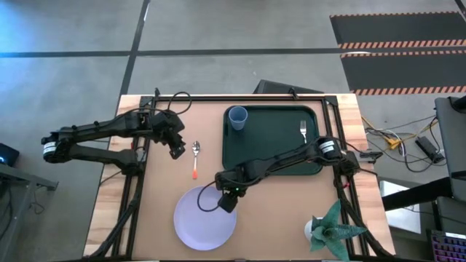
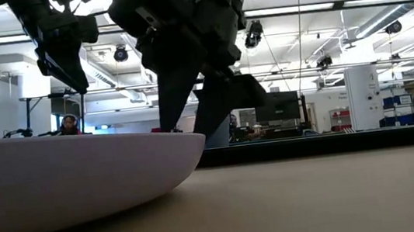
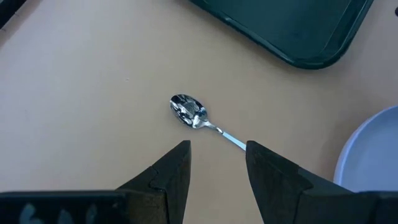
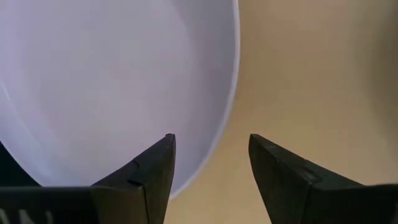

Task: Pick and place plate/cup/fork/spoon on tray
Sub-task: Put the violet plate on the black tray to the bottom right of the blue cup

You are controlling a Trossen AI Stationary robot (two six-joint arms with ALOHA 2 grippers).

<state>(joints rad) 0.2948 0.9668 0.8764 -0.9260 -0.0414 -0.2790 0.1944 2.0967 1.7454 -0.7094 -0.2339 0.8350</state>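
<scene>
The lavender plate (image 1: pixel 205 217) lies flat on the table near the front edge. My right gripper (image 1: pixel 228 200) is open just above its far right rim (image 4: pixel 233 93), one finger over the plate and one outside it. No touch shows. The spoon (image 1: pixel 196 159) lies on the table left of the dark green tray (image 1: pixel 273 149). My left gripper (image 1: pixel 177 149) is open above the spoon, whose bowl (image 3: pixel 188 111) shows just ahead of the fingertips. The handle is in plain view. The light-blue cup (image 1: pixel 237 118) and the fork (image 1: pixel 303 131) rest on the tray.
A potted plant (image 1: pixel 331 229) stands at the table's front right corner. Bare tabletop lies between the plate and the plant. Cables and arm bases run along the table's left and right edges.
</scene>
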